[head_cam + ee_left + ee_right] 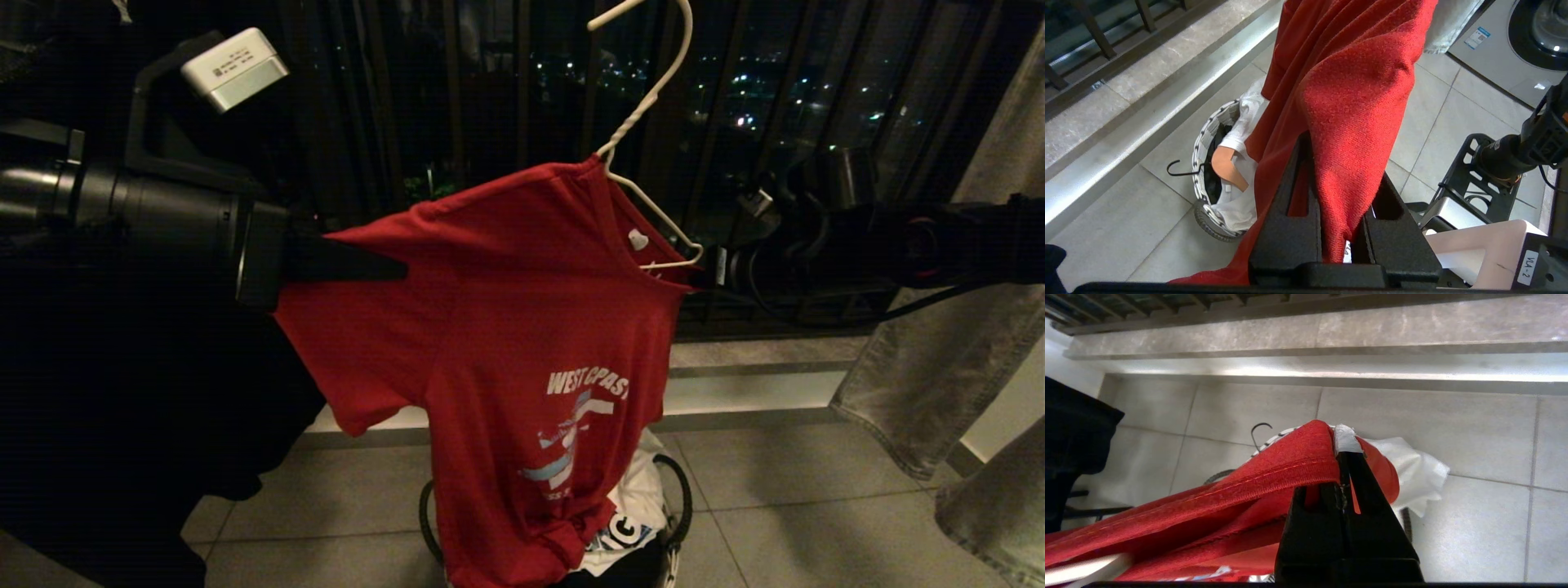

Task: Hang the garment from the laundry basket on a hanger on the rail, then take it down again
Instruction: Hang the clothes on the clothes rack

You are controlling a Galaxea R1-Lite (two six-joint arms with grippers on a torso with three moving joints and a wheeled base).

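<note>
Above the laundry basket (678,498), the garment (506,327) hangs half-threaded on the hanger (645,106). The left tool (392,268) clenches one shoulder; the right tool (694,273) clenches the collar. Next, probably, seating the shoulders, then hooking the rail.

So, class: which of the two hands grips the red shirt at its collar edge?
The right hand, pinching the stitched collar edge of the shirt; the left hand grips plain fabric.
</note>
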